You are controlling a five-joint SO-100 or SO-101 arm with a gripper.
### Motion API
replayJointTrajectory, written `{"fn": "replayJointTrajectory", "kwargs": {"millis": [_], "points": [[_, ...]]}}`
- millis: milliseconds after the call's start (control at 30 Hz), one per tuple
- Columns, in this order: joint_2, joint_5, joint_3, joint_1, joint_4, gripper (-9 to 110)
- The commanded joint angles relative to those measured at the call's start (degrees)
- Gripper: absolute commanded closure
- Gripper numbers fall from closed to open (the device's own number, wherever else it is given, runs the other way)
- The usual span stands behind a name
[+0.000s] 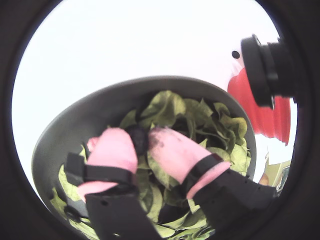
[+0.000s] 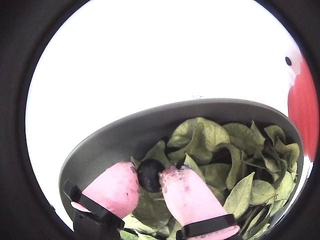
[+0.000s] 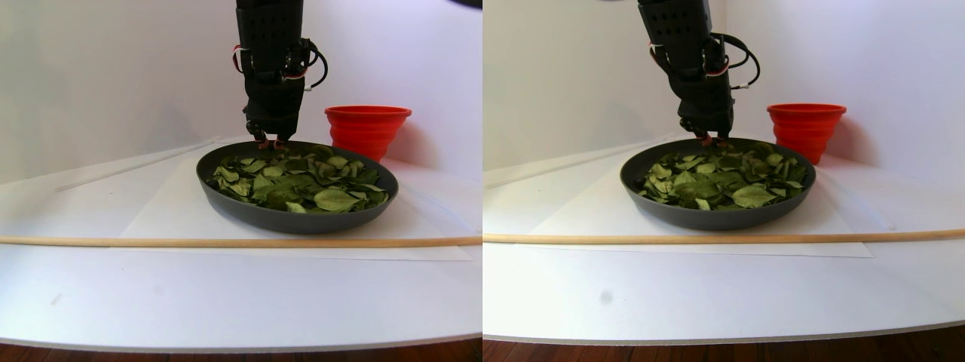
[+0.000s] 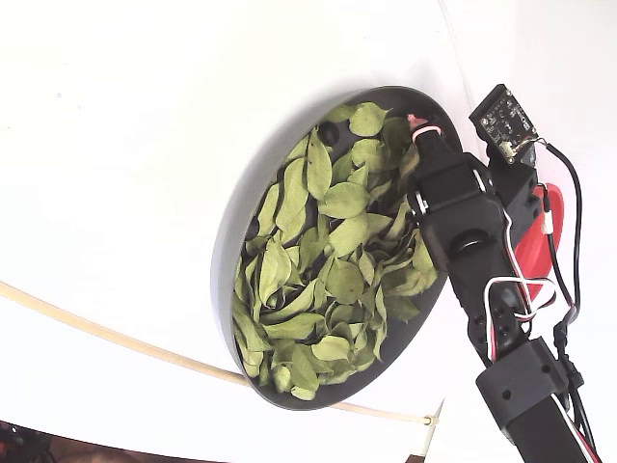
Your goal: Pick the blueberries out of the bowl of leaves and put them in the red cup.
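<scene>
My gripper [image 1: 142, 134] has pink-padded fingers and is shut on one dark blueberry [image 1: 137, 141], pinched between the pads just above the leaves. The same blueberry [image 2: 149, 176] shows in the other wrist view, near the bowl's wall. The dark grey bowl [image 3: 249, 213] is filled with light green leaves [image 3: 301, 181]. In the stereo pair view the gripper [image 3: 269, 142] reaches down at the bowl's back rim. The red cup [image 3: 367, 130] stands just behind the bowl to the right. In the fixed view a small dark round spot [image 4: 328, 135], possibly another berry, lies among the leaves [image 4: 328, 251].
A thin wooden stick [image 3: 226, 242] lies across the table in front of the bowl. A white wall stands close behind the cup. A black camera housing [image 1: 265, 70] juts into a wrist view above the cup [image 1: 267, 117]. The arm [image 4: 482, 280] covers most of the cup [image 4: 536, 246].
</scene>
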Motion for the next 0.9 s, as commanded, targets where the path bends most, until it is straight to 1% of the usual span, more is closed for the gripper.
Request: {"fn": "replayJointTrajectory", "kwargs": {"millis": [0,867], "points": [[9.1,-0.4,-0.3,1.5,0.0,94],[17.7,-2.5,7.8,2.8,3.8,94]]}}
